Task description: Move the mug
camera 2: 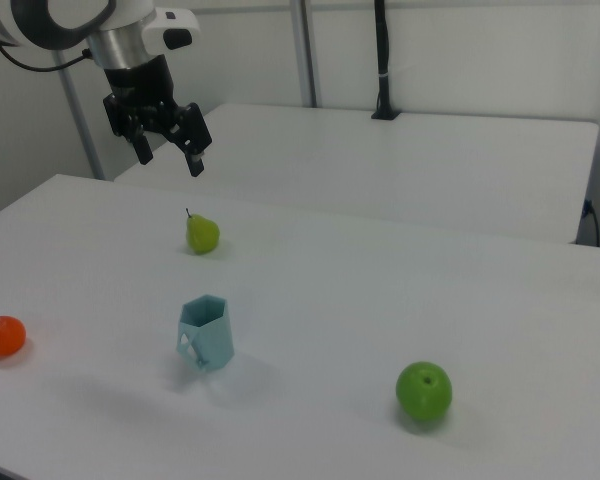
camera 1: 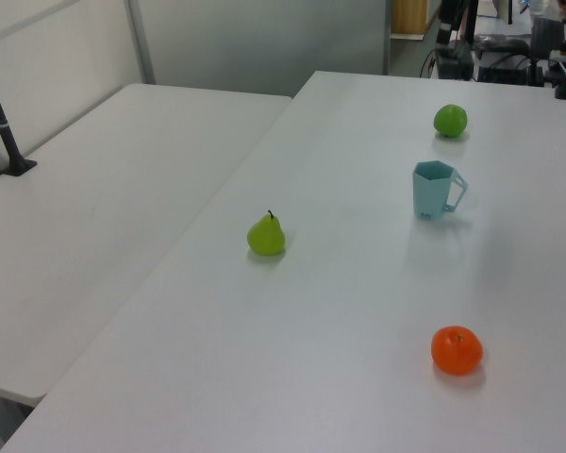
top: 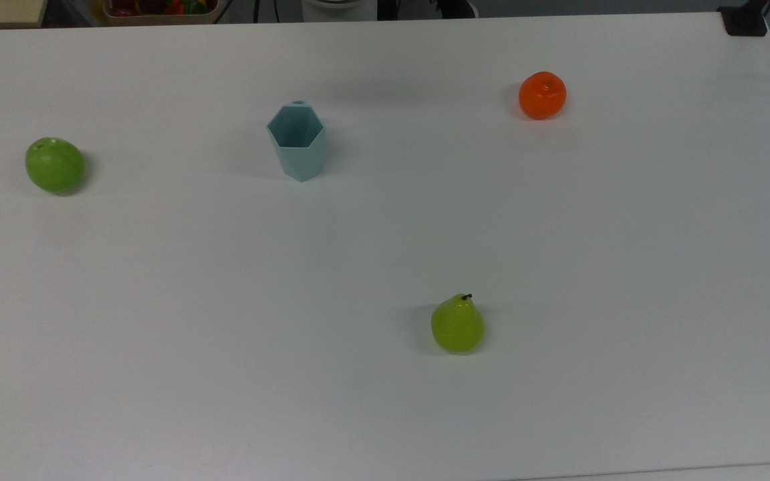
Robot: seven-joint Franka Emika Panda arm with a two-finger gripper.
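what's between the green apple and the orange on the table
The mug stands between the green apple and the orange in the top view, upright, touching neither.

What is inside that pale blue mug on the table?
Nothing that shows: in the top view the mug stands upright and its open hexagonal mouth reveals bare blue inner walls. The very bottom of the inside lies in shade, so something small and flat there cannot be ruled out.
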